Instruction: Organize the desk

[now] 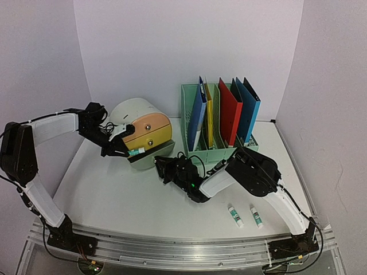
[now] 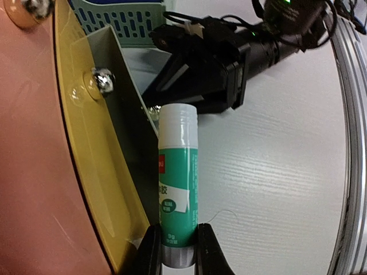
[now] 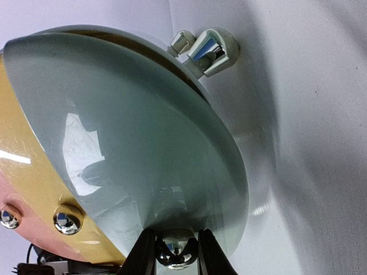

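The left fingers [image 2: 150, 255] are clamped on the base of a green-and-white glue stick [image 2: 178, 183] with a white cap. They hold it just in front of the rounded white drawer chest [image 1: 133, 112], beside its yellow drawer front [image 2: 97, 172]. The right fingers [image 3: 143, 255] pinch the chrome knob [image 3: 176, 247] of the chest's bottom glossy grey-green drawer [image 3: 143, 143], which stands pulled out.

The flat white worktop [image 1: 114, 200] lies beneath both pairs of fingers and carries the chest; a silver rail [image 1: 189, 246] runs along its front edge. What the open drawer holds cannot be made out.

Right of the chest, a mint-green file holder [image 1: 221, 152] holds blue, yellow and red folders [image 1: 229, 112] upright. Only the top view shows two more small glue sticks [image 1: 235, 216] lying on the worktop, well apart from the chest. Only the left wrist view shows the held stick's printed label.
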`<state>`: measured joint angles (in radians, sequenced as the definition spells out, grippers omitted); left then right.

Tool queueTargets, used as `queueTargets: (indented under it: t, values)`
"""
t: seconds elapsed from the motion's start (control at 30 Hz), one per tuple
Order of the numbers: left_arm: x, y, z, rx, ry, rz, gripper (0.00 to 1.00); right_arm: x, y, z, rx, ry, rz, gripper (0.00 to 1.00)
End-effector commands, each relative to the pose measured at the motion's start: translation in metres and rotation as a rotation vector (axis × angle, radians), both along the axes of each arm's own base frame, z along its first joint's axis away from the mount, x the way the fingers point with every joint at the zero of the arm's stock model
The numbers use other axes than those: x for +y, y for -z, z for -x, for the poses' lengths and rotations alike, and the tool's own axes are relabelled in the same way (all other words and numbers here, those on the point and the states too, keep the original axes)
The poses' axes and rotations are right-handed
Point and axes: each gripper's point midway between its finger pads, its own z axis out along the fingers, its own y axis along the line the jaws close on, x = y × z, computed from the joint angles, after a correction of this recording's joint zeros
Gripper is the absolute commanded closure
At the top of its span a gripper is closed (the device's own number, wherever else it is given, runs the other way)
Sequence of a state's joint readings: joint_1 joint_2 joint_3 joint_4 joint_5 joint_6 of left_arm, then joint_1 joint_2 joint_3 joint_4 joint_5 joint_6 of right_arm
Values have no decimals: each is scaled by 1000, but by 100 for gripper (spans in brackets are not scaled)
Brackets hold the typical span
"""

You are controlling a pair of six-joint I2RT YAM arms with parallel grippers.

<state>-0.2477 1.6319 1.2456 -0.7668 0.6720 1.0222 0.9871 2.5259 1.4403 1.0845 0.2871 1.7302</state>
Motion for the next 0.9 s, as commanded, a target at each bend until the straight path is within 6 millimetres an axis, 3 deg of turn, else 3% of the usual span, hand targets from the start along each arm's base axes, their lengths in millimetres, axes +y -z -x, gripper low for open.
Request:
queueTargets:
  t: [0.0, 0.17, 0.43, 0.57, 0.73, 0.87]
  values:
    - [-14, -37, -45, -63, -182, 45, 100, 15, -17, 11, 31, -52, -41, 84]
    - [-4, -34, -64, -114, -277, 3, 100, 13, -13, 20, 59, -85, -7, 85]
    - [1, -33, -77, -168, -304, -26, 100, 11, -13, 43, 92, -148, 19, 85]
    - [0, -31, -75, -169, -290, -22, 100, 10, -4, 51, 116, -178, 42, 85]
    - [-9, -27, -63, -130, -246, 7, 100, 14, 27, 58, 184, -189, 63, 84]
    - [-24, -25, -53, -116, -215, 13, 100, 28, 33, 56, 182, -202, 63, 78]
